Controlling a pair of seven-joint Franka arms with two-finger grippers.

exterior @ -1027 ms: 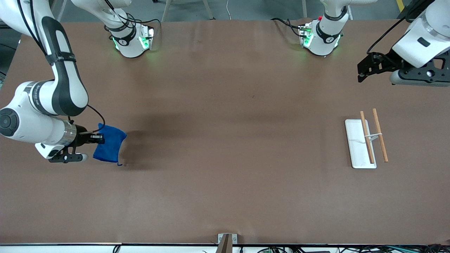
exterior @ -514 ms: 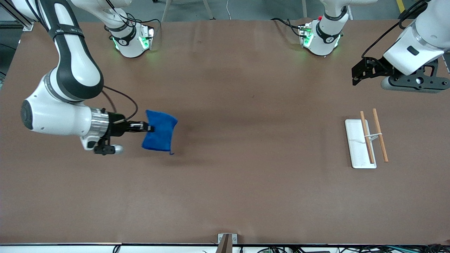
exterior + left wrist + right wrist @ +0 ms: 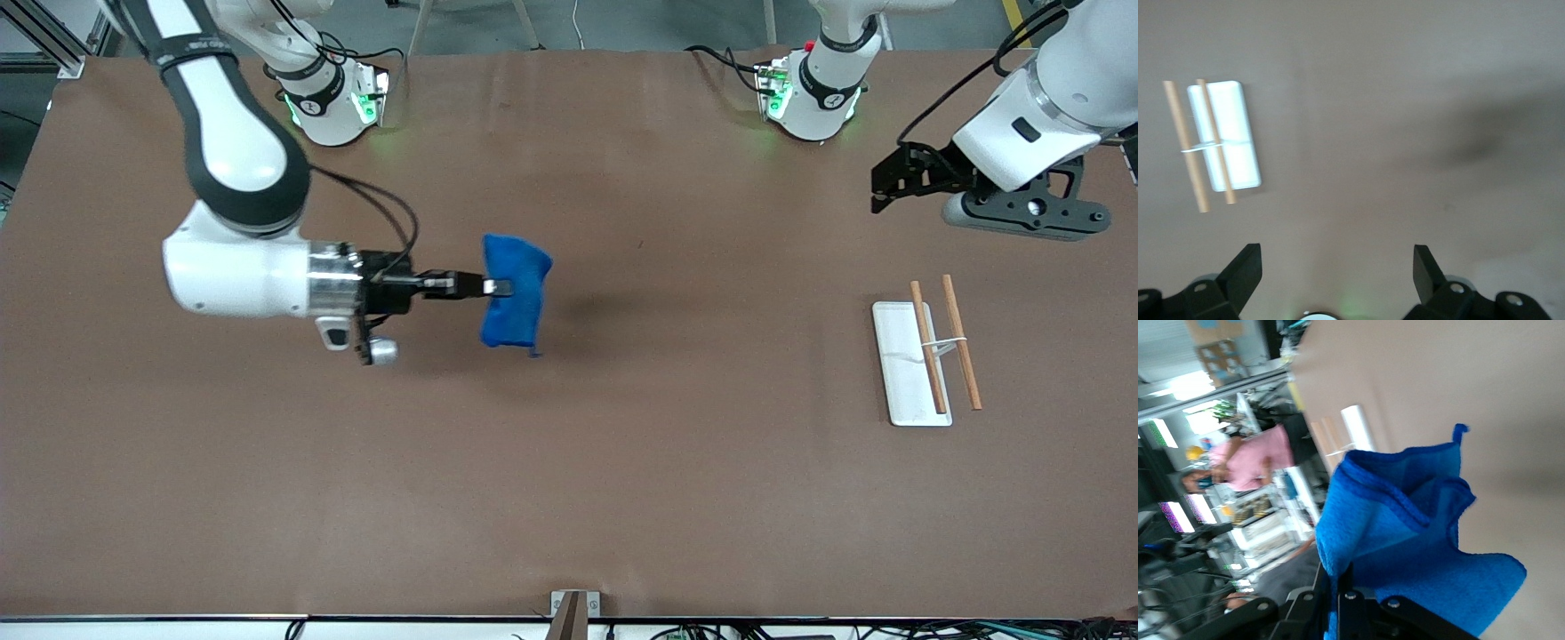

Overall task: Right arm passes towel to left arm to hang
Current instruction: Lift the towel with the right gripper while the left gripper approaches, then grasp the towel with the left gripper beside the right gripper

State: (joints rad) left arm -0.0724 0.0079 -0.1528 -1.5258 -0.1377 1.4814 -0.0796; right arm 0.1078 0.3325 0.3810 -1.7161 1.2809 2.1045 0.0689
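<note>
Front view: the right gripper (image 3: 498,287) reaches out level over the middle of the brown table (image 3: 569,498), its fingers pinched together on one edge of the small royal-blue fluffy microfibre towel (image 3: 514,292). The towel hangs clear of the tabletop in a bunched fold, a thin dark loop dangling from its lowest corner. The left gripper (image 3: 880,191) hovers over the left arm's end of the table, above bare surface and farther from the front camera than the flat white rectangular tray (image 3: 905,364). Two slim round wooden rods (image 3: 961,353) lie across a thin wire frame on the tray, one over the tray and one just past its edge. Towel and tray are well apart.

Left wrist view: the left gripper (image 3: 1337,267) has its two dark fingertips (image 3: 1245,265) spread wide with nothing between them. The white tray (image 3: 1238,153) and the wooden rods (image 3: 1183,143) lie on the table below.

Right wrist view: the right gripper (image 3: 1348,600) is closed on the blue towel (image 3: 1405,540), which bunches outward from the grip in soft folds. Its corner loop sticks up at the outer edge. Past the towel a pale upright shape shows, probably the tray, though it is too blurred to be sure.
</note>
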